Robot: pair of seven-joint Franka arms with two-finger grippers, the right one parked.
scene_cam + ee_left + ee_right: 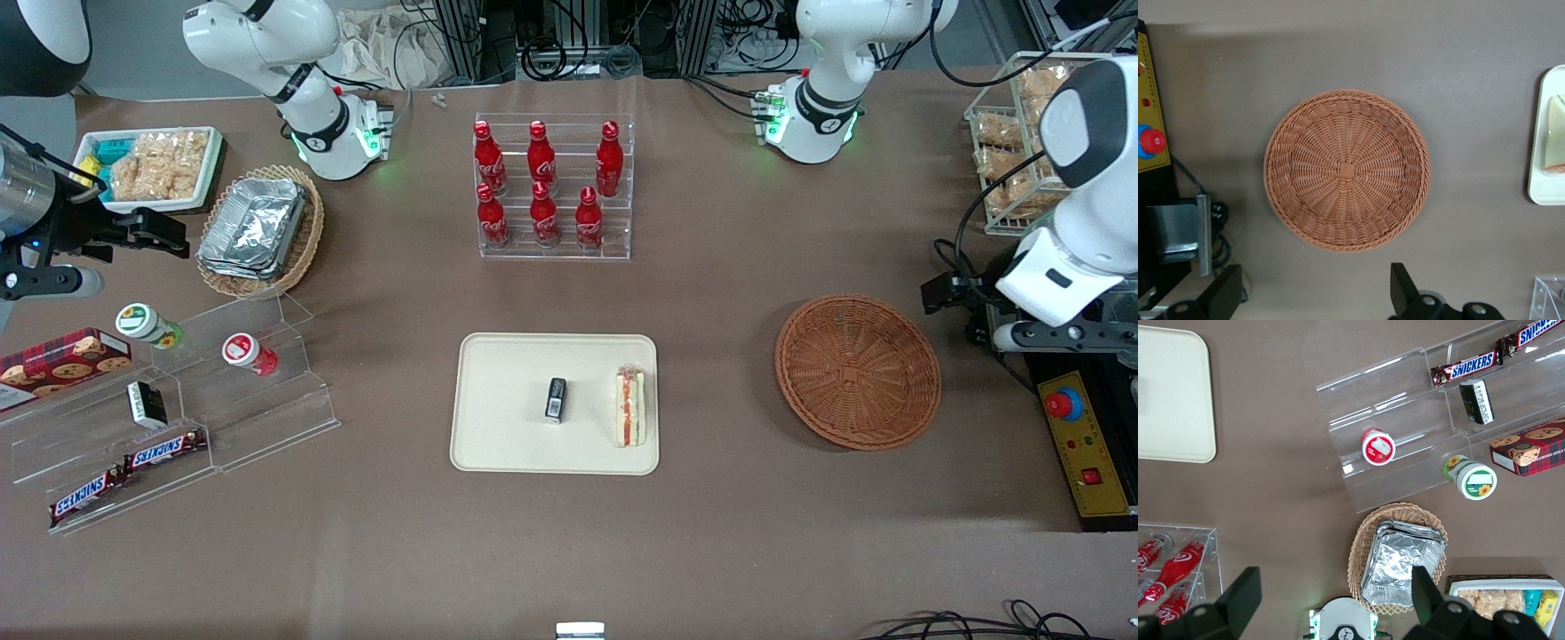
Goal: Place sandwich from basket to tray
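- One sandwich (630, 407) is the whole job, and it lies on the tray (498, 444), so I judge the transfer done.
- It sits flat near the tray edge that faces the basket (858, 372), fully inside the rim, nothing overhanging.
- The basket holds nothing; its woven floor shows bare in the wrist view.
- The gripper (947, 293) hangs above the table (711, 293) just beside the basket, toward the working arm's end, well apart from the sandwich.
- In the wrist view the gripper (1315, 300) has its two black fingers spread wide with nothing between them.
- What is left, at most, is for the arm to settle into a rest pose; no further pick seems called for.
- The sandwich is a pale bread wedge, soft-looking, with a red-orange and green filling striped along its upturned edge.
- The tray is flat, cream-beige and matte, a rectangle with rounded corners and a low rim.
- A small black item (556, 398), shaped like a short block, shares the tray and lies apart from the sandwich, nearer the tray's middle.
- The basket is a round, shallow bowl of reddish-brown wicker, its strands radiating from a small square centre to a braided rim.
- The table is covered in a dull brown, even surface.
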